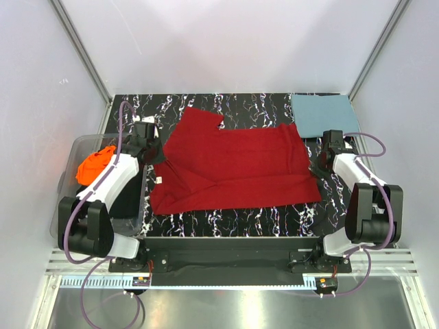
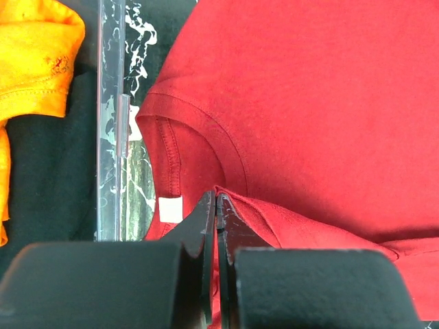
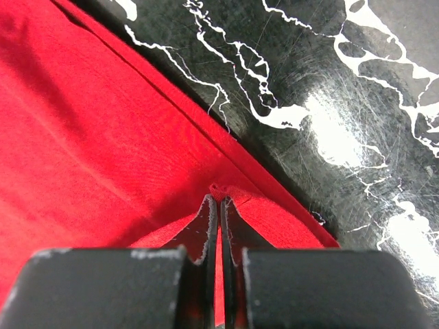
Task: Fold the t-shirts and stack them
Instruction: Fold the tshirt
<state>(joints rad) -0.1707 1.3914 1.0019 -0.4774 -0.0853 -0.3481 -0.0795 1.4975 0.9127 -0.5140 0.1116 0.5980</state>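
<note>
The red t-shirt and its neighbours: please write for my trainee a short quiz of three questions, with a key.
1. True or false: the left gripper and the right gripper are each shut on the red t-shirt.
2. Where is the orange t-shirt? A in the clear bin; B on the red t-shirt; C on the floor.
3. Fill in: the folded teal t-shirt lies at the table's far ____ corner.
Key: 1 true; 2 A; 3 right.

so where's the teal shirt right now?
Top view: the teal shirt lies folded on the far right corner of the table, just beyond the right gripper, next to the red shirt.
</note>
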